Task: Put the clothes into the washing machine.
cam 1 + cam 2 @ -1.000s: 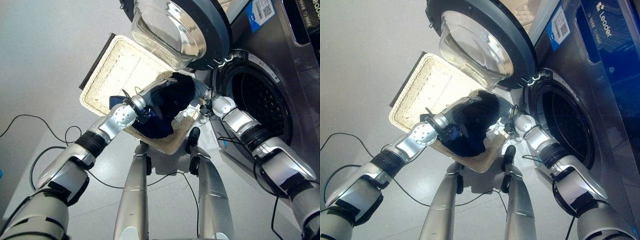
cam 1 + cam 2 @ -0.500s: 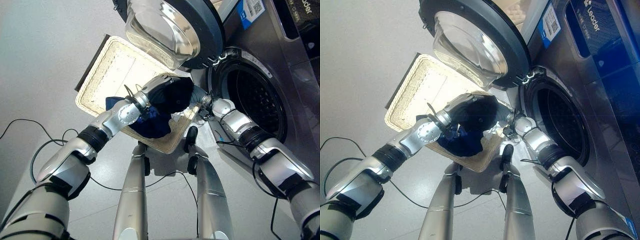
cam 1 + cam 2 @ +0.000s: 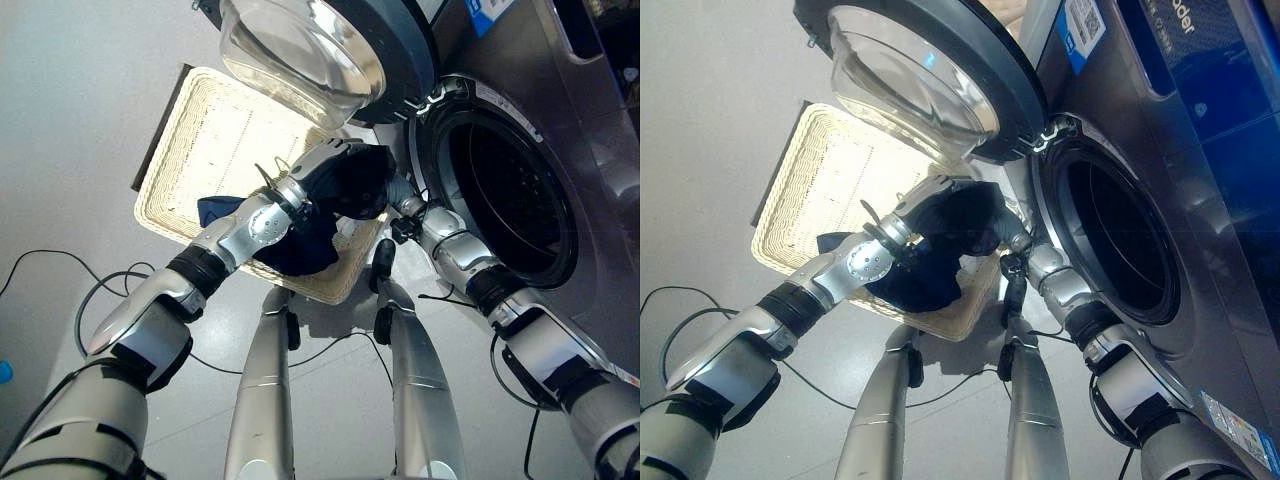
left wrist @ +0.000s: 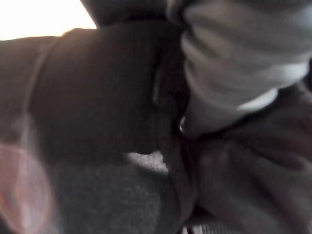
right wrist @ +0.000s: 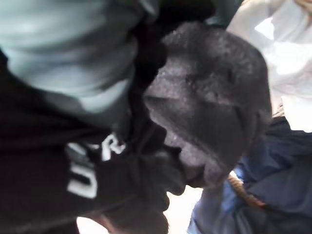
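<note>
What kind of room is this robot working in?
Probably a laundry area: a front-loading washing machine stands with its round glass door swung open, and a wicker basket of clothes sits on the plain grey floor beside it.

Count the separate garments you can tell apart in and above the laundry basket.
3: a black garment bunched between both arms above the basket, and a dark blue and a white garment in it. More may lie hidden beneath.

Dark bundled clothes [image 3: 350, 185] above basket [image 3: 200, 140], beside washing machine [image 3: 520, 190].
</note>
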Motion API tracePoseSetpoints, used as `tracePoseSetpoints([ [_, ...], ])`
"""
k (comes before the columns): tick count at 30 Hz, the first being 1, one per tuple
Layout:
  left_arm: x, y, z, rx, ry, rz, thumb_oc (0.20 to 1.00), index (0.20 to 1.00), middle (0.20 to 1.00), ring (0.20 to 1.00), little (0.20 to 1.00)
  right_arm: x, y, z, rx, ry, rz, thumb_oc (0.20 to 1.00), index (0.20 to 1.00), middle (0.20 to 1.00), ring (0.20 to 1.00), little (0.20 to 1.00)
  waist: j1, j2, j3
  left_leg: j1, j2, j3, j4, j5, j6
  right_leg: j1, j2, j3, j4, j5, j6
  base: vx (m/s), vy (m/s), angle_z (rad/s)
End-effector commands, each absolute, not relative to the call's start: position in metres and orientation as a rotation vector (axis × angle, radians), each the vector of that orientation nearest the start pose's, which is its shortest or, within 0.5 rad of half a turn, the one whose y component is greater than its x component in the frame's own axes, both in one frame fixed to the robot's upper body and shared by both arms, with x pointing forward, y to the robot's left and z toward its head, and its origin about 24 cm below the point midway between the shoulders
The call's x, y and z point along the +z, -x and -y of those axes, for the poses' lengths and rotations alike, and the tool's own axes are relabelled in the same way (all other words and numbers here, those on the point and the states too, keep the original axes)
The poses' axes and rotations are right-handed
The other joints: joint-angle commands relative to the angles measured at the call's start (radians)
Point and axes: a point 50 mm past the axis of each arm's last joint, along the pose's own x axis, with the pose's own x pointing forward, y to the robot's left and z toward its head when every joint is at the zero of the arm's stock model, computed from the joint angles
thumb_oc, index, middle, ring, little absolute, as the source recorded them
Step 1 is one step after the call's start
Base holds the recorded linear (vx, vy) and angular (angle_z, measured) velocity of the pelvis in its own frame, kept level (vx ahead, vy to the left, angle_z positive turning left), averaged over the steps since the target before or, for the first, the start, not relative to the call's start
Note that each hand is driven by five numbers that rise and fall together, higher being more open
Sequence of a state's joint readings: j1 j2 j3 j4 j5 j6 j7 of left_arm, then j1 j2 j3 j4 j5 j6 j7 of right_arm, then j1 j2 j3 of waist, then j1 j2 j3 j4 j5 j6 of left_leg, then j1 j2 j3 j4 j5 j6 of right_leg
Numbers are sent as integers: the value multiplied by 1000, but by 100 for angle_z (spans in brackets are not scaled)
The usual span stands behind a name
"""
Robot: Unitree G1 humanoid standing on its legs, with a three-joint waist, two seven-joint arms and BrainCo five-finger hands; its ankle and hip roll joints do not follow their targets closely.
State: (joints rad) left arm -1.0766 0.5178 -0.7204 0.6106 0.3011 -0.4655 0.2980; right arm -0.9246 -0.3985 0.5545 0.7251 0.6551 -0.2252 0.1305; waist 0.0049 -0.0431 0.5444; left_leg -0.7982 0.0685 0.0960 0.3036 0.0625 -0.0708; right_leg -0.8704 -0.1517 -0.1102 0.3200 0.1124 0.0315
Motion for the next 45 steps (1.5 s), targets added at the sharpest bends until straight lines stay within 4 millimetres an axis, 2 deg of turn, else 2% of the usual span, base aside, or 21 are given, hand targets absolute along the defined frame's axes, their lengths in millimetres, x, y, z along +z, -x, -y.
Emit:
tracePoseSetpoints([
  [1, 245, -353, -44, -378, -953, 1083, 1000, 1000, 1000, 1000, 1000, 207, -380, 87, 507, -125, 476, 200, 200, 200, 200, 200, -19, 76, -24, -5, -69, -7, -68, 17, -12, 13, 23, -72, 58, -62, 98, -15, 64, -10],
  [4, 245, -355, -43, -360, -966, 1078, 1000, 1000, 1000, 1000, 1000, 203, -382, 97, 459, -258, 476, 200, 200, 200, 200, 200, -26, 77, -24, -12, -65, 0, -72, 21, -13, 6, 28, -63, 54, -57, 99, -3, 50, -8],
  [7, 240, -356, -43, -352, -974, 1068, 1000, 1000, 1000, 1000, 1000, 190, -383, 108, 409, -414, 455, 200, 200, 200, 200, 200, -36, 80, -24, -10, -62, 8, -76, 21, -13, 7, 34, -53, 50, -56, 100, 3, 64, -7],
  [9, 235, -356, -43, -349, -976, 1056, 1000, 1000, 1000, 1000, 1000, 174, -383, 118, 357, -509, 433, 200, 200, 200, 200, 200, -44, 85, -24, 2, -60, 17, -84, 16, -13, 15, 40, -46, 47, -62, 102, 4, 71, -11],
  [10, 236, -356, -43, -346, -976, 1059, 1000, 1000, 1000, 1000, 1000, 174, -383, 118, 355, -518, 435, 200, 200, 200, 200, 200, -45, 86, -24, -4, -59, 19, -86, 21, -13, 9, 41, -45, 44, -56, 101, 13, 62, -22],
  [14, 231, -355, -41, -344, -958, 1054, 1000, 1000, 1000, 1000, 1000, 152, -380, 135, 257, -768, 443, 200, 200, 200, 200, 200, -64, 97, -24, -2, -59, 40, -92, 18, -13, 8, 53, -32, 31, -55, 99, 2, 84, -25],
  [16, 229, -354, -40, -348, -954, 1050, 1000, 1000, 1000, 1000, 1000, 147, -379, 137, 240, -811, 443, 200, 200, 200, 200, 200, -68, 99, -24, 5, -61, 45, -92, 12, -14, 14, 54, -29, 31, -61, 99, 4, 89, -16],
  [21, 233, -353, -32, -336, -906, 1055, 1000, 1000, 1000, 1000, 1000, 120, -376, 153, 78, -1162, 476, 200, 200, 200, 200, 200, -89, 114, -24, 12, -61, 78, -104, 16, -12, 12, 59, -8, 15, -51, 95, 12, 102, -15],
  [23, 233, -353, -31, -326, -897, 1055, 1000, 1000, 1000, 1000, 1000, 116, -375, 157, 45, -1226, 489, 200, 200, 200, 200, 200, -91, 116, -24, 14, -60, 82, -105, 16, -11, 12, 60, -5, 15, -51, 95, 8, 50, -13],
  [24, 234, -354, -30, -305, -876, 1053, 1000, 1000, 1000, 1000, 1000, 111, -374, 163, -17, -1324, 515, 200, 200, 200, 200, 200, -94, 119, -24, 16, -58, 89, -106, 16, -11, 13, 61, -2, 16, -52, 95, 9, 39, -11],
  [26, 233, -354, -30, -289, -855, 1049, 1000, 1000, 1000, 1000, 1000, 106, -373, 172, -78, -1369, 543, 200, 200, 200, 200, 200, -94, 123, -24, 28, -59, 92, -105, 10, -11, 25, 58, -2, 18, -59, 97, 12, 17, -6],
  [27, 238, -356, -32, -260, -828, 1055, 1000, 1000, 1000, 1000, 1000, 112, -377, 186, -136, -1400, 589, 200, 200, 200, 200, 200, -88, 130, -24, 20, -59, 91, -100, 15, -9, 20, 54, -6, 18, -51, 95, 0, 0, 0],
  [28, 237, -356, -32, -255, -816, 1050, 1000, 1000, 1000, 1000, 1000, 112, -377, 191, -154, -1406, 593, 200, 200, 200, 200, 200, -86, 132, -24, 30, -60, 88, -97, 7, -10, 31, 51, -9, 22, -61, 97, 7, -35, -1],
  [31, 243, -358, -43, -202, -753, 1058, 1000, 1000, 1000, 1000, 1000, 135, -384, 218, -221, -1448, 689, 200, 200, 200, 200, 200, -66, 143, -24, 24, -64, 77, -90, 11, -10, 28, 42, -23, 26, -54, 99, -1, -46, 0],
  [33, 242, -358, -45, -191, -736, 1053, 1000, 1000, 1000, 1000, 1000, 137, -384, 223, -235, -1459, 707, 200, 200, 200, 200, 200, -62, 144, -24, 33, -66, 73, -86, 1, -11, 38, 39, -27, 32, -64, 102, 13, -96, 1],
  [34, 239, -360, -60, -143, -680, 1029, 1000, 1000, 1000, 1000, 1000, 160, -386, 247, -278, -1447, 786, 200, 200, 200, 200, 200, -38, 148, -24, 28, -76, 51, -72, -5, -11, 40, 26, -46, 39, -64, 106, -7, -168, 2],
  [35, 241, -360, -64, -131, -667, 1031, 1000, 1000, 1000, 1000, 1000, 169, -387, 251, -281, -1448, 807, 200, 200, 200, 200, 200, -34, 151, -24, 13, -77, 46, -70, 3, -10, 28, 23, -51, 37, -53, 105, -30, -239, 16],
  [36, 235, -362, -81, -82, -627, 996, 1000, 1000, 1000, 1000, 1000, 190, -386, 267, -320, -1427, 873, 200, 200, 200, 200, 200, -12, 153, -24, 2, -83, 27, -59, -1, -9, 20, 13, -64, 49, -53, 104, -3, -135, 27],
  [41, 220, -364, -105, -11, -574, 926, 1000, 1000, 1000, 1000, 1000, 216, -381, 285, -366, -1374, 943, 200, 200, 200, 200, 200, 10, 157, -24, -9, -88, 7, -52, -4, -7, 9, 3, -79, 60, -54, 101, -2, -75, 19],
  [42, 210, -363, -115, 5, -590, 905, 1000, 1000, 1000, 1000, 1000, 224, -378, 293, -392, -1338, 943, 200, 200, 200, 200, 200, 19, 159, -24, -17, -89, 0, -46, -6, -4, 1, -3, -87, 71, -57, 100, 7, -85, 8],
  [45, 203, -363, -119, 4, -618, 891, 1000, 1000, 1000, 1000, 1000, 231, -378, 298, -398, -1332, 938, 200, 200, 200, 200, 200, 24, 160, -24, -24, -91, -6, -42, -7, -3, -7, -6, -91, 75, -57, 98, 7, -45, 4],
])
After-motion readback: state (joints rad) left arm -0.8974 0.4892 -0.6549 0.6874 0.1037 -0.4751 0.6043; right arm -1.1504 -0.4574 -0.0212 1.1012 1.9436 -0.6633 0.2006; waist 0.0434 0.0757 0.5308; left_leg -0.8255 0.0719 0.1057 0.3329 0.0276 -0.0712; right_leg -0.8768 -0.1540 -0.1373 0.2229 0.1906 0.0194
